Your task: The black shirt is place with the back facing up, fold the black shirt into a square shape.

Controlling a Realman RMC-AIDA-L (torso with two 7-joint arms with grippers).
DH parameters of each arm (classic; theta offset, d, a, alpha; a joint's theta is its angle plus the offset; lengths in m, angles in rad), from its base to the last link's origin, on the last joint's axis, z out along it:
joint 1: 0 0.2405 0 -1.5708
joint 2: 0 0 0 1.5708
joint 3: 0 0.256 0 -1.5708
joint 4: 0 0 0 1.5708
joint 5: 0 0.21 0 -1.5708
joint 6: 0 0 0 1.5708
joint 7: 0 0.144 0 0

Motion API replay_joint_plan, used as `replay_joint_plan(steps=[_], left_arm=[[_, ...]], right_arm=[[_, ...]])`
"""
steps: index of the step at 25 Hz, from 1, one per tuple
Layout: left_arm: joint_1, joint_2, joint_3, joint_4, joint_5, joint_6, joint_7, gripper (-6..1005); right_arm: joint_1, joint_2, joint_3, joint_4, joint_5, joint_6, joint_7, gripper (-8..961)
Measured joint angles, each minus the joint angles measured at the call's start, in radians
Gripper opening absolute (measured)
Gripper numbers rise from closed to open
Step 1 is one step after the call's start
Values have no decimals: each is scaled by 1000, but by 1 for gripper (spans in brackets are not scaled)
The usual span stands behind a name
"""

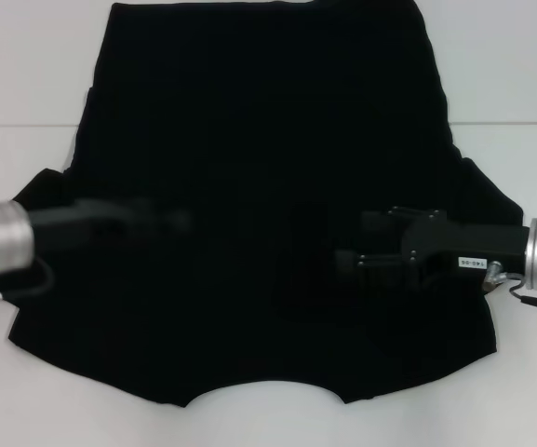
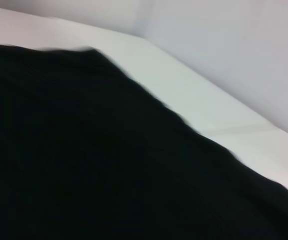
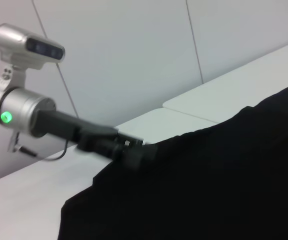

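Observation:
The black shirt (image 1: 259, 140) lies spread flat on the white table (image 1: 510, 84), plain side up, with its collar edge toward the near side. It is far wider than either gripper. My left gripper (image 1: 180, 222) reaches in from the left, low over the shirt's left half and motion-blurred. My right gripper (image 1: 342, 265) reaches in from the right over the shirt's right half. The left wrist view shows only the shirt (image 2: 84, 165) and its edge against the table (image 2: 198, 95). In the right wrist view, the left gripper (image 3: 139, 154) sits at the far edge of the shirt (image 3: 208, 190).
A seam (image 1: 510, 124) runs across the white table behind the shirt's sleeves. Pale wall panels (image 3: 134, 50) stand beyond the table. Bare table (image 3: 29, 200) shows on both sides of the shirt.

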State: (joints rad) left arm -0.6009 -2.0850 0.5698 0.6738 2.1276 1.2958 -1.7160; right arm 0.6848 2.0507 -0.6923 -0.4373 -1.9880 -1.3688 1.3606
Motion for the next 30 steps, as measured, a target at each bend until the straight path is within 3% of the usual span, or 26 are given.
replay_joint_plan(steps=[6, 10, 18, 30], left_arm=[[30, 24, -39, 69, 50, -195, -202, 858], [53, 27, -40, 143, 150, -256, -330, 858], [67, 24, -39, 234, 343, -238, -501, 858], [56, 24, -33, 232, 434, -226, -591, 857]], right_arm=[[9, 14, 2, -1, 14, 8, -1, 927], [10, 25, 2, 2, 36, 33, -8, 927], [11, 35, 2, 10, 61, 55, -11, 925], [3, 35, 2, 11, 75, 56, -11, 923]])
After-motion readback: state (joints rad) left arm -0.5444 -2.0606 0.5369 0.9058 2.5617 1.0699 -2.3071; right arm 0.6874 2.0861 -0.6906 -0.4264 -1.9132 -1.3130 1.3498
